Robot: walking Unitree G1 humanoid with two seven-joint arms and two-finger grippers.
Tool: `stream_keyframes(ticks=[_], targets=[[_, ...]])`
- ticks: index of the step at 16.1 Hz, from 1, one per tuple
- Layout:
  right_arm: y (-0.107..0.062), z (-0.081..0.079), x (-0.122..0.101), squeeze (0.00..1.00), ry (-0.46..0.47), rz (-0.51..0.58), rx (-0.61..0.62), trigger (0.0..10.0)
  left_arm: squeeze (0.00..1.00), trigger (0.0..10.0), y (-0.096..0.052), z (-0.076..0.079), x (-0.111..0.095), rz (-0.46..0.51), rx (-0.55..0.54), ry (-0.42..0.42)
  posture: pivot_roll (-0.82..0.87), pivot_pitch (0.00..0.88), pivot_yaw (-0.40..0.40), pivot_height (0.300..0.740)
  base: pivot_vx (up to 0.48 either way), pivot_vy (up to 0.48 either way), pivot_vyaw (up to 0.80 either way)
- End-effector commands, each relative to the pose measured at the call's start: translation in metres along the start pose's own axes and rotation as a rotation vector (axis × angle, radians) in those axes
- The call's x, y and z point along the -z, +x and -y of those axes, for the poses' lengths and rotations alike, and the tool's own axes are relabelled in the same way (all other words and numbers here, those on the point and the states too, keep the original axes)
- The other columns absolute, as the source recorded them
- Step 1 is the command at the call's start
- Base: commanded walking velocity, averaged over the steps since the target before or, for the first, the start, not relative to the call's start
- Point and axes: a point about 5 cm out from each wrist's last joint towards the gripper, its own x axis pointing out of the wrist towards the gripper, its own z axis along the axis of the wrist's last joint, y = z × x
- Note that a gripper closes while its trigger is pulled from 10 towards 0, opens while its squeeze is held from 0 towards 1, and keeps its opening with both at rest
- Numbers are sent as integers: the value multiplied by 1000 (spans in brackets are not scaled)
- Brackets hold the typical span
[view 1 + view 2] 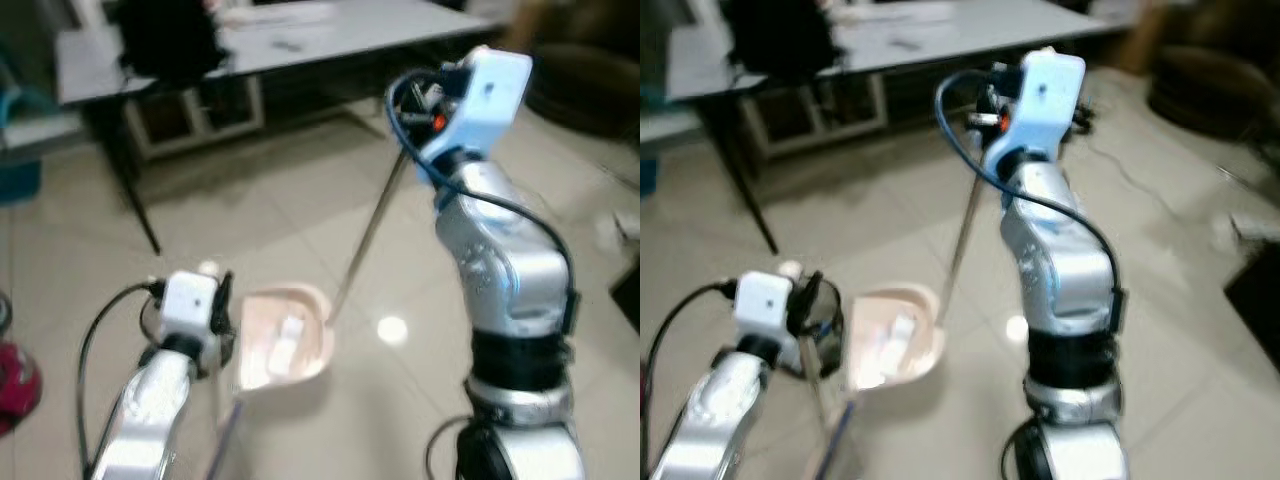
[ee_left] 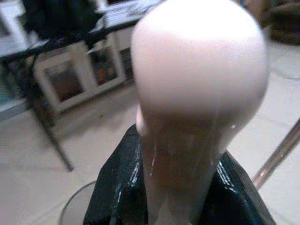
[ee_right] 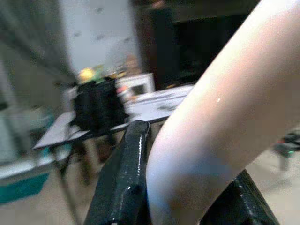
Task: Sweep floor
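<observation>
A pale pink dustpan [image 1: 285, 345] is held up off the tiled floor, with white scraps [image 1: 290, 335] lying in it. My left gripper [image 1: 222, 305] is shut on the broom's upright handle, whose rounded pink top [image 2: 199, 70] rises between the black fingers [image 2: 117, 187]. My right gripper [image 1: 415, 100] is raised high and shut on the dustpan's pale grip [image 3: 220, 117], between its black fingers [image 3: 124, 178]. The dustpan's thin metal pole [image 1: 368, 235] slants down to the dustpan's right edge. The broom head is hidden.
A grey table [image 1: 300, 35] with a black bag [image 1: 165, 40] stands at the back, its dark leg [image 1: 135, 200] angling to the floor. A white shelf unit [image 1: 200, 110] sits under it. A teal bin [image 1: 20, 170] and a red object [image 1: 15, 385] are on the left, dark furniture [image 1: 590, 80] at far right.
</observation>
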Motion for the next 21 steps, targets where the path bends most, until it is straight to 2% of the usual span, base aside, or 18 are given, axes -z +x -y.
stream_keyframes(ticks=[1,4,8,14,21], targets=[[2,1,-14,0,11,58,-4,10000,0,10000,2,1,-7,27,5,15,-59,0,24,740,345,0,800],[2,2,-14,0,16,59,3,10000,0,10000,2,1,-8,26,5,17,-57,0,22,740,346,0,742],[4,8,-13,0,28,67,42,10000,0,10000,4,1,-10,29,7,25,-59,0,25,740,343,0,0],[3,20,-24,0,-98,144,97,10000,0,10000,10,2,-13,36,16,27,-70,0,42,740,344,0,0],[3,23,-24,0,-96,161,110,10000,0,10000,13,1,-14,37,18,31,-65,0,46,740,343,0,0]])
